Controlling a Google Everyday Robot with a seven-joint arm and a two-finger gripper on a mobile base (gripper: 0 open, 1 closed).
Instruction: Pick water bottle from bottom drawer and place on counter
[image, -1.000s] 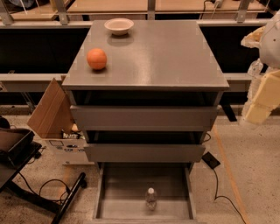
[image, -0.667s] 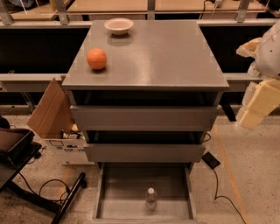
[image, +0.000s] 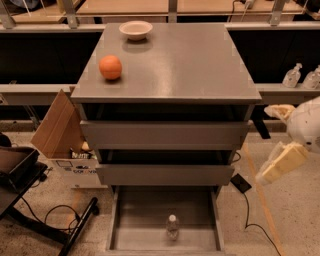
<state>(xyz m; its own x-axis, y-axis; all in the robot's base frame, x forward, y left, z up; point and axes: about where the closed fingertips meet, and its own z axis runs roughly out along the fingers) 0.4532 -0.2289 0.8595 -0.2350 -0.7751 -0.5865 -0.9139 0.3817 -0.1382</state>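
Dropped lower and slid left since a second ago: end effector (image: 281, 164), now hanging off the right side of the cabinet, about level with the second drawer (image: 165, 174). It's fully open. Not touching anything in view, and well apart from the water bottle (image: 172, 226).

Same spots as before for everything else. Bottom drawer (image: 116, 220) pulled all the way out, with the water bottle standing upright inside, white cap up, near the front wall and roughly centred between the side walls. Only thing visible in that tray. Top drawer (image: 165, 134) and the second one showing just their fronts, so no view of what's in them.

Up on the counter (image: 190, 65): orange ball (image: 110, 67) by the left edge, pale bowl (image: 135, 29) near the back edge, the two well apart.

Off to the left on the floor, open cardboard box (image: 57, 125) just beside the cabinet, contents too dark to make out. Two pump bottles (image: 292, 76) on the ledge at far right.
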